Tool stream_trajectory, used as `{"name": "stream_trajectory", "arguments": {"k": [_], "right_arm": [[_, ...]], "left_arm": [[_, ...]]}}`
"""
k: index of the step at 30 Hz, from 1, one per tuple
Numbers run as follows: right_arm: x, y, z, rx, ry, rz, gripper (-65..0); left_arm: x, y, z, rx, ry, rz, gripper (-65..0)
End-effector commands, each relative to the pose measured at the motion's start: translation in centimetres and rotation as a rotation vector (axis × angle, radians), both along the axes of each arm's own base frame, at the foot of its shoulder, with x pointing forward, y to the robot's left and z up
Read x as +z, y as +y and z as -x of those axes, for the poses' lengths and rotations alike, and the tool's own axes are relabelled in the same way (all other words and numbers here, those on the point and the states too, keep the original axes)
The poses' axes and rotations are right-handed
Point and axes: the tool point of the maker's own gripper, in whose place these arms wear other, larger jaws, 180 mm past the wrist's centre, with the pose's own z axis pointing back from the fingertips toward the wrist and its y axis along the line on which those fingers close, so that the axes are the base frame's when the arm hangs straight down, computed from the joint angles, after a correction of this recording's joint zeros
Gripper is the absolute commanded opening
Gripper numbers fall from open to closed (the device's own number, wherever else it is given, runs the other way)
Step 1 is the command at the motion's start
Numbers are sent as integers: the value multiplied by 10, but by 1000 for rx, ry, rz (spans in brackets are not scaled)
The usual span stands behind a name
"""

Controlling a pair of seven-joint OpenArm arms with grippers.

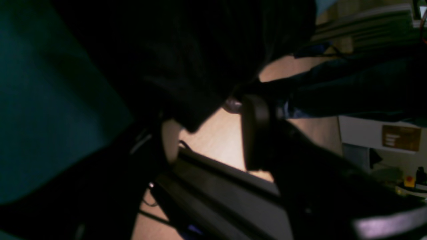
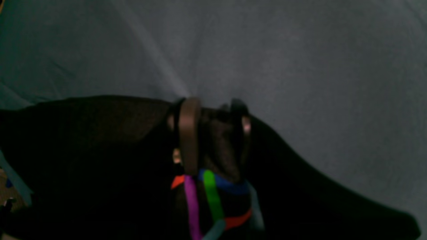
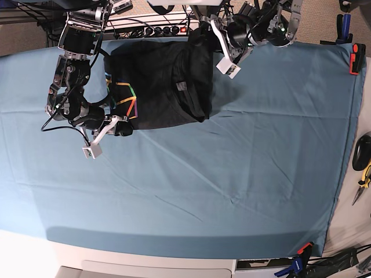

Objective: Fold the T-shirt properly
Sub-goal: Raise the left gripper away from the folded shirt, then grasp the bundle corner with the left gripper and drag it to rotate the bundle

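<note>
Right wrist view: right hand (image 2: 210,130) part open around black T-shirt (image 2: 100,160) fold, print just below.

My right arm (image 3: 72,87) reaches down along the base view's left side, elbow bent, wrist turned inward. My right gripper (image 2: 210,133) is part open around a bunched fold of the T-shirt (image 3: 162,87), cloth filling the narrow gap between both fingers (image 2: 189,133). My left arm (image 3: 261,29) comes in from the top of the base view, angled toward the far edge. My left gripper (image 1: 213,133) stands with its jaws partly open, one finger (image 1: 255,130) clear of the cloth, nothing pinched between them.
</note>
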Motion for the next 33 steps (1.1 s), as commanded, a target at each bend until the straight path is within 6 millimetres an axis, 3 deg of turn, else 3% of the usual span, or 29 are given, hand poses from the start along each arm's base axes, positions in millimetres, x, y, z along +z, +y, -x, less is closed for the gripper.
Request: {"name": "stream_trajectory", "arguments": {"k": [1, 22, 26, 30, 31, 33], "right_arm": [[11, -4, -9, -3, -37, 9, -496], [11, -4, -9, -3, -37, 9, -496], [11, -4, -9, -3, -37, 10, -502], [11, -4, -9, -3, -37, 10, -650], [11, -4, -9, -4, -39, 9, -650], [12, -4, -10, -7, -46, 8, -650]], "left_arm": [[9, -5, -5, 14, -25, 34, -345], [11, -8, -21, 42, -72, 18, -346], [11, -7, -21, 42, -73, 16, -453], [11, -7, -22, 44, -76, 17, -616], [10, -6, -22, 43, -78, 8, -650], [9, -5, -23, 45, -87, -5, -650]]}}
